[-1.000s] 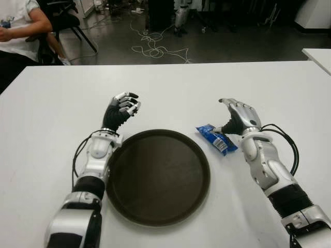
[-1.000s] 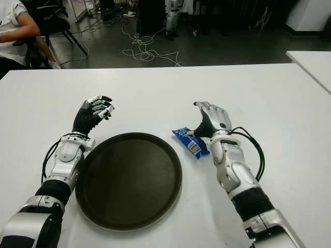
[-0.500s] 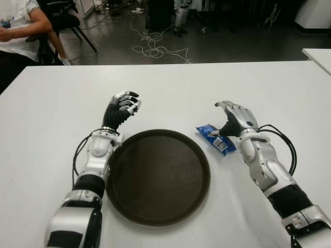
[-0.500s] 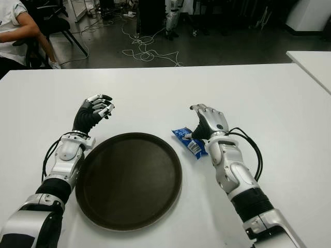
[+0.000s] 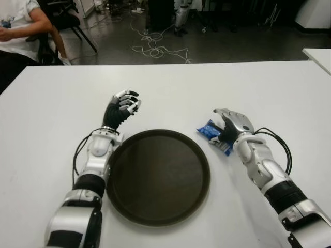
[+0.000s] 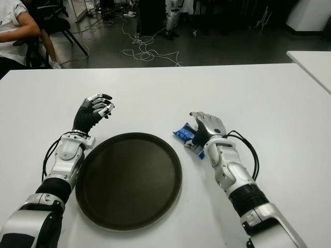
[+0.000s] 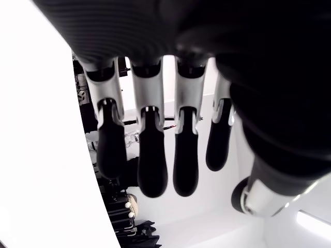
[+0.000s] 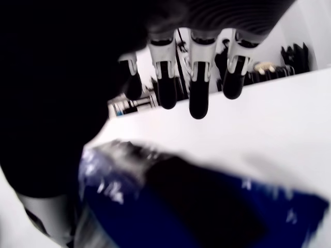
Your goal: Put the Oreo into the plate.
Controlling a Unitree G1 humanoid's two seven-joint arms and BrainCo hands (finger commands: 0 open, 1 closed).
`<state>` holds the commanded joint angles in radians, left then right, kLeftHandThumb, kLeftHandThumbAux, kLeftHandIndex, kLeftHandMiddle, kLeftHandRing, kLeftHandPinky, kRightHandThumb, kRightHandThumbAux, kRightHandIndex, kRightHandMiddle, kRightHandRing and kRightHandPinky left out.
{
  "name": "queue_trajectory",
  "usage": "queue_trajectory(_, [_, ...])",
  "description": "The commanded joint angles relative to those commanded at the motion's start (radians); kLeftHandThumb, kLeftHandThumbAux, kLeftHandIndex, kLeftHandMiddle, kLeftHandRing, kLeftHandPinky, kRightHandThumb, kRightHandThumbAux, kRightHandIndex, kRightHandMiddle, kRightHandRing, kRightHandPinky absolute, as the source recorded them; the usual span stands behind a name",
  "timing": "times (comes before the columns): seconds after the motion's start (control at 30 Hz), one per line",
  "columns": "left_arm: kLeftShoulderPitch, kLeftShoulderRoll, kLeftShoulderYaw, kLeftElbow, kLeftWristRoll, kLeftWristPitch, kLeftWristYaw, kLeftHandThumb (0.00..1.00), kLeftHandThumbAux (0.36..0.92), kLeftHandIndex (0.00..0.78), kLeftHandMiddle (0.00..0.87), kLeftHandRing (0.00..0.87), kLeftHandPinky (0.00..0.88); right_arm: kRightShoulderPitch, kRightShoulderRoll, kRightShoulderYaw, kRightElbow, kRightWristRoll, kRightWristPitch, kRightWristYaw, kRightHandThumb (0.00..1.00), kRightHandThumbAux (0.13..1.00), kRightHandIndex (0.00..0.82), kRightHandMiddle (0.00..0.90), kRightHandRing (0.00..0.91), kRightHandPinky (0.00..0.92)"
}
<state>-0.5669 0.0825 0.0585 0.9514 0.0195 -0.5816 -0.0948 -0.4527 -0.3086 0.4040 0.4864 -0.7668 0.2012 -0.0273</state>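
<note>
The Oreo, a blue packet (image 5: 209, 130), lies on the white table (image 5: 170, 88) just right of the plate, a round dark brown tray (image 5: 155, 133) with nothing in it. My right hand (image 5: 224, 123) is low over the packet's near end, palm down and covering part of it. In the right wrist view its fingers (image 8: 199, 101) stretch out straight above the blue packet (image 8: 207, 206), not closed around it. My left hand (image 5: 124, 105) is held up at the plate's far left edge, its fingers (image 7: 150, 155) loosely bent and holding nothing.
A seated person (image 5: 20, 26) and a chair are beyond the table's far left corner. Cables (image 5: 155, 46) lie on the dark floor behind the table. The corner of a second white table (image 5: 319, 56) shows at the far right.
My right hand has lowered and shifted left onto the Oreo packet, covering more of its near end. The packet has turned slightly; the plate and left hand have stayed put.
</note>
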Motion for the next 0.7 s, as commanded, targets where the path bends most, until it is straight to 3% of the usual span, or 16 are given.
queue_trajectory(0.4, [0.003, 0.003, -0.003, -0.002, 0.008, 0.0, 0.006, 0.824, 0.682, 0.377, 0.511, 0.572, 0.606, -0.049, 0.009, 0.005, 0.136, 0.014, -0.042, -0.019, 0.0, 0.755, 0.117, 0.137, 0.143, 0.137])
queue_trajectory(0.7, [0.005, 0.003, -0.005, -0.007, 0.008, -0.005, 0.003, 0.824, 0.682, 0.378, 0.509, 0.569, 0.576, -0.09, 0.015, 0.018, 0.25, 0.022, -0.083, -0.059, 0.0, 0.77, 0.138, 0.159, 0.174, 0.186])
